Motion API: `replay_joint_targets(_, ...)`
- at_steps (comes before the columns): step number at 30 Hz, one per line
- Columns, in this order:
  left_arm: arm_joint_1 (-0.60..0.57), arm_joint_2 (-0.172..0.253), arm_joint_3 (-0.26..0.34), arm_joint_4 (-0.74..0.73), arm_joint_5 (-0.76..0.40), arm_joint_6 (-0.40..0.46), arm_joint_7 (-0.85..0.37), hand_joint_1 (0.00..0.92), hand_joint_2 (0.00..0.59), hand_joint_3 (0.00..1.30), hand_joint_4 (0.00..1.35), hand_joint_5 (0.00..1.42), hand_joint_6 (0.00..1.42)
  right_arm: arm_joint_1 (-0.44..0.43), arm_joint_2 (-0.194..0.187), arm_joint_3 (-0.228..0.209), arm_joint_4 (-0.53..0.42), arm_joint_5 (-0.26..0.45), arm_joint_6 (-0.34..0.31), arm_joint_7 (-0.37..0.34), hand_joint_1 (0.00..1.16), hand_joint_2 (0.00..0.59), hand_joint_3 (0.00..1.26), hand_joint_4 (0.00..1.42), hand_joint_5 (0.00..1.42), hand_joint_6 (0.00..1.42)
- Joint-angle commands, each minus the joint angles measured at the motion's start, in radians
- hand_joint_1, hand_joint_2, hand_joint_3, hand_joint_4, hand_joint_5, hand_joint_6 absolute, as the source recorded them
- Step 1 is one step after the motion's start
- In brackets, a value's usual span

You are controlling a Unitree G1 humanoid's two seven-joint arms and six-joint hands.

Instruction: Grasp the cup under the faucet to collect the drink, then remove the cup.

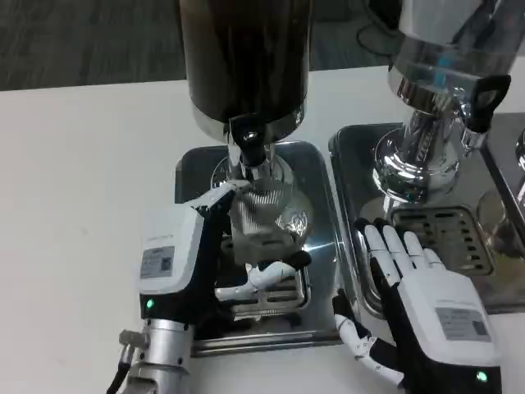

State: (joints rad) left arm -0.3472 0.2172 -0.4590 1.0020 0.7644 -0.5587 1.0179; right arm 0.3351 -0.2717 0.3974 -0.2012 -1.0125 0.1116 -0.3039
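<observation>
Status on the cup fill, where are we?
Done: the left hand grips the clear cup, placed under the dark dispenser's faucet. In hand: collecting; whether drink is flowing or how full the cup is, I cannot tell. Left: removing the cup. The right hand rests open by the neighbouring tray.

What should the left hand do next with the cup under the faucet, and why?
Probably hold steady. The left hand grips the clear cup right below the dark dispenser's faucet, and no drink is visible in it, so filling likely comes before removal. The right hand rests flat nearby.
</observation>
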Motion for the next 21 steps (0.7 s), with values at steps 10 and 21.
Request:
replay_joint_targets(10,0.051,0.041,0.001,-0.065,-0.008,0.042,-0.030,0.056,0.015,0.14,0.18,0.52,0.53,-0.012,0.001,-0.008,0.017,0.004,0.001,-0.008,0.31,0.421,0.02,0.00,0.00,0.06)
replay_joint_targets(21,0.251,0.147,0.152,-0.381,-0.100,0.072,-0.171,0.000,0.000,0.06,0.08,0.34,0.31,-0.041,0.009,-0.004,0.040,-0.030,0.035,-0.016,0.34,0.434,0.01,0.00,0.00,0.00)
